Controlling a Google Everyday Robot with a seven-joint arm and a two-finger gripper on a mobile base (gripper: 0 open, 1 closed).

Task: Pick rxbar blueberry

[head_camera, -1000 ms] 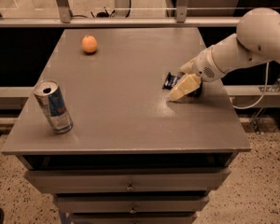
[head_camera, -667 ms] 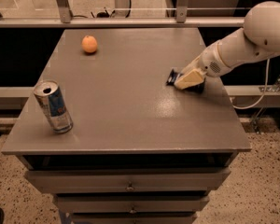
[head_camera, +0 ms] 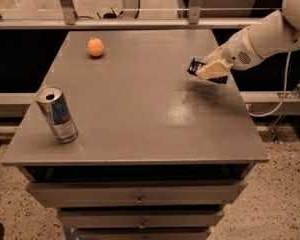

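Gripper (head_camera: pixel 206 72): cream-coloured two-finger end piece, held in the air above the table's edge on the side the arm comes in from, roughly level with the far half of the top; fingers (head_camera: pixel 213 69) closed around the rxbar blueberry (head_camera: pixel 194 67), gripping it. Rxbar blueberry: small flat bar in a dark navy wrapper, clamped between the fingers with one short end sticking out toward the middle of the table and a dark strip showing under the lower finger; clear of the surface, tilted slightly; a faint shadow lies on the tabletop below it. Arm (head_camera: pixel 264 36): white rounded casing, reaching in from the upper corner of the scene and sloping down to the gripper; a pale cable (head_camera: pixel 282 93) hangs in a loop beneath it, off the table. Table (head_camera: pixel 140 109): grey flat top, mildly glossy, with a stack of grey drawers (head_camera: pixel 137 194) under the front edge. Drink can (head_camera: pixel 57 115): silver and blue, open top, standing near the front corner on the side away from the arm, well apart from the gripper. Orange (head_camera: pixel 95 47): small round fruit, resting toward the back of the table, well apart from both can and bar. Floor (head_camera: pixel 285 194): speckled, pale
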